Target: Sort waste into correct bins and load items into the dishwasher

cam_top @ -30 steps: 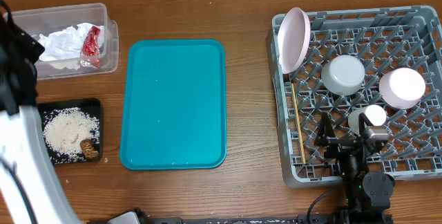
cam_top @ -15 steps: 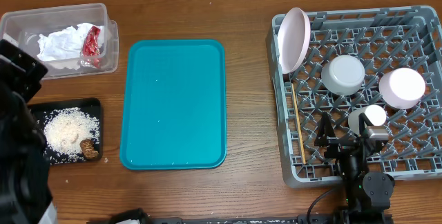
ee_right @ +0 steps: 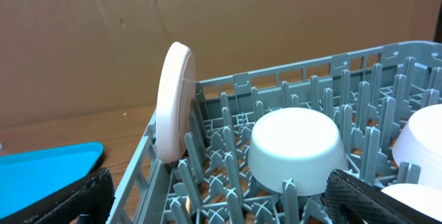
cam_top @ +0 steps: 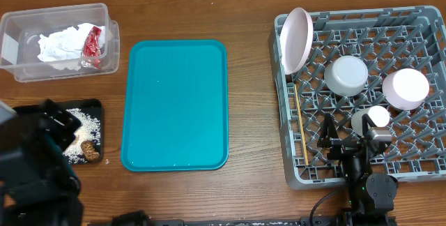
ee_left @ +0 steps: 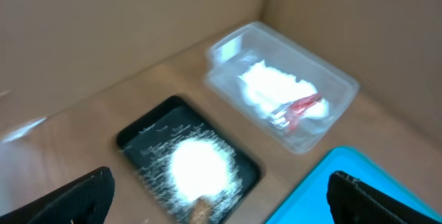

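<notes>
Your left gripper point(ee_left: 221, 200): jaws wide apart, empty, above black tray point(ee_left: 148, 133), lower left. Your right gripper point(ee_right: 221, 203): jaws apart, empty, over dish rack point(cam_top: 376, 17), right side. Napkin point(cam_top: 59, 44), red wrapper point(cam_top: 92, 41) in clear tub point(cam_top: 21, 24), upper left.

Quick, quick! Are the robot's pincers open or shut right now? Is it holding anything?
Left pincer: open, holding nothing.
Right pincer: open, holding nothing.
</notes>
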Available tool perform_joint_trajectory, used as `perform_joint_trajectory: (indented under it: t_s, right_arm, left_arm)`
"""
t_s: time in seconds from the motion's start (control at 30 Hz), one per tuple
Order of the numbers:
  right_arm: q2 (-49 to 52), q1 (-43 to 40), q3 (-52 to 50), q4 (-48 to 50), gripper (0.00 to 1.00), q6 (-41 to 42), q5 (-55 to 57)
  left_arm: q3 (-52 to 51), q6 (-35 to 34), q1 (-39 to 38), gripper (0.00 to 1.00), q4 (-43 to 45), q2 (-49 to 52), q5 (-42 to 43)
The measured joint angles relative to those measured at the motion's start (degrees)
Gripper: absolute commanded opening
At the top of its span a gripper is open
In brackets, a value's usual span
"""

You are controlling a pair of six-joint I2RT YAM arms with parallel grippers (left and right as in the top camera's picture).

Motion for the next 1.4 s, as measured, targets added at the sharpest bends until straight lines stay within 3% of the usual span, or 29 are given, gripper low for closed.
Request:
perform_joint_trajectory:
  t_s: [0.3, 0.43, 0.53, 0.87, 1.4]
  right_arm:
    - [0.0, 0.0, 0.0, 0.0, 1.0, 0.0, 0.0]
    - [0.0, 0.0, 0.0, 0.0, 1.0, 0.0, 0.0]
    - [0.0, 0.0, 0.0, -0.1, 1.0, 0.0, 0.0]
    - [0.0, 0.0, 0.0, 0.0, 1.0, 0.0, 0.0]
    - [0.0, 0.0, 0.0, 0.0, 1.0, 0.0, 0.0]
  left_arm:
    - [-35.0, 1.9, -8.6, 1.0, 31.0, -15.0, 15.4]
    - [-49.4, 5.4, -9.7, 1.0, 45.9, -21.8, 24.2]
    - [-58.0, 6.8, -9.9, 1.0, 52.3, -27.4, 28.0]
    - [-72.2, 8.0, -9.9, 1.0, 54.6, -41.1, 29.8]
    - [-72.7, 17.2, -10.0, 1.0, 54.4, -43.9, 28.3]
